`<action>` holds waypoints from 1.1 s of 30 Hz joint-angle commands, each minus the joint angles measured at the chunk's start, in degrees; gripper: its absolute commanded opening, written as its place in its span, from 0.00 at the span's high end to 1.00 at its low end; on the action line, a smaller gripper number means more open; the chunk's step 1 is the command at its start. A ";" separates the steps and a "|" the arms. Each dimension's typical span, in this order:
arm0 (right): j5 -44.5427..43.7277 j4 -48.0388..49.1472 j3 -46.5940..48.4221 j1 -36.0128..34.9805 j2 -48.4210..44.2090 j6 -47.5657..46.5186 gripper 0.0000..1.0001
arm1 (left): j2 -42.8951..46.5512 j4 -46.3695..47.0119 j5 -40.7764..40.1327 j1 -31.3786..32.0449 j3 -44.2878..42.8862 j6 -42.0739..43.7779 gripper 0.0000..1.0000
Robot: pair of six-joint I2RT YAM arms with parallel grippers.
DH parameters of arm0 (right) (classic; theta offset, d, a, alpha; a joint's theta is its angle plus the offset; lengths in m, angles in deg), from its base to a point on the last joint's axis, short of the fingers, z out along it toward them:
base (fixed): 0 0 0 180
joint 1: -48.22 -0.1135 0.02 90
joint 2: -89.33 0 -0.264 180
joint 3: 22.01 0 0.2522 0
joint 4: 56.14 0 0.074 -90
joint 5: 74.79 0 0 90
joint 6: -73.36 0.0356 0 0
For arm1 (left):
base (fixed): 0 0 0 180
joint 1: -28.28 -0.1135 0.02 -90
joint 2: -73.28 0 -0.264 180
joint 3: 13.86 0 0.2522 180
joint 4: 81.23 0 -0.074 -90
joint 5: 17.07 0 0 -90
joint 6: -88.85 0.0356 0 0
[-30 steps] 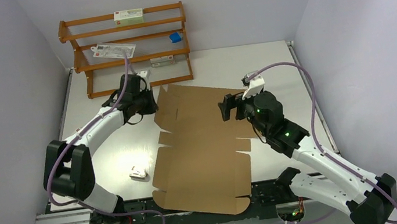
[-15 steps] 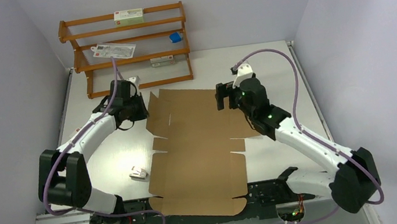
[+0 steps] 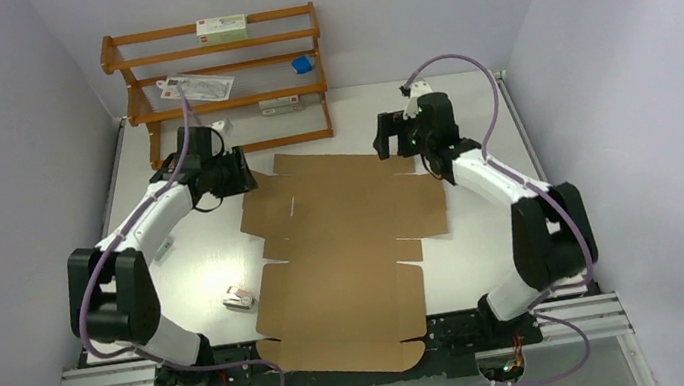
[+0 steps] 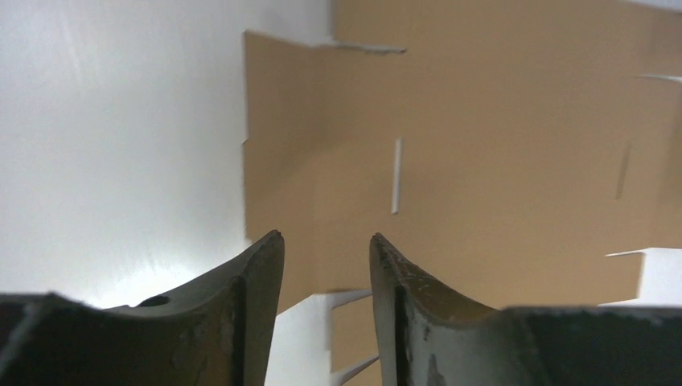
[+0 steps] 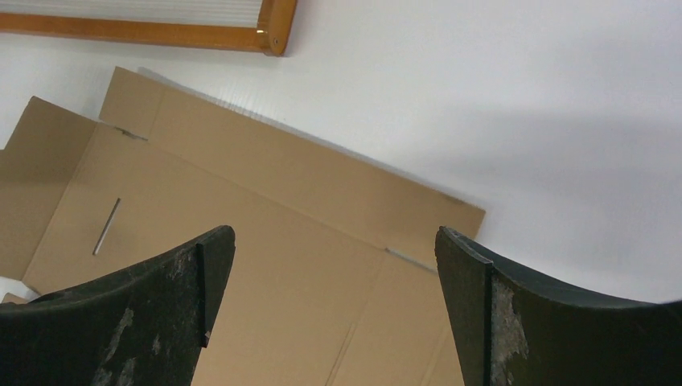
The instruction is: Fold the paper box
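Cardboard sheet (image 3: pixel 340 244) just released by left gripper (image 4: pixel 326 239), now half spread, empty; right gripper (image 5: pixel 334 233) spread wide, empty. Sheet laid flat mid-tabletop; folding unstarted.

One paper box (image 3: pixel 335 244), one wooden rack (image 3: pixel 217 89), two white cartons (image 3: pixel 222 29) (image 3: pixel 278 107), one blue block (image 3: pixel 302 64), two small white objects (image 3: pixel 238 296) and two arms (image 3: pixel 159 214) (image 3: pixel 493 182) are counted.
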 commanded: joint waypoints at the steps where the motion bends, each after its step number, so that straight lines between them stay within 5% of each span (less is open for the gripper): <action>1: 10.14 -0.23 6.73 1.42 7.20 -2.86 0.00 | -4.05 2.04 9.03 -0.21 -4.36 -0.57 0.49; 14: 24.90 -8.91 25.33 1.41 29.59 -12.89 0.01 | -8.51 0.47 10.53 1.34 -4.39 3.71 0.33; 33: 36.14 -26.40 43.58 1.44 46.88 -24.22 0.10 | -12.40 -3.25 6.76 7.25 -6.40 6.49 0.28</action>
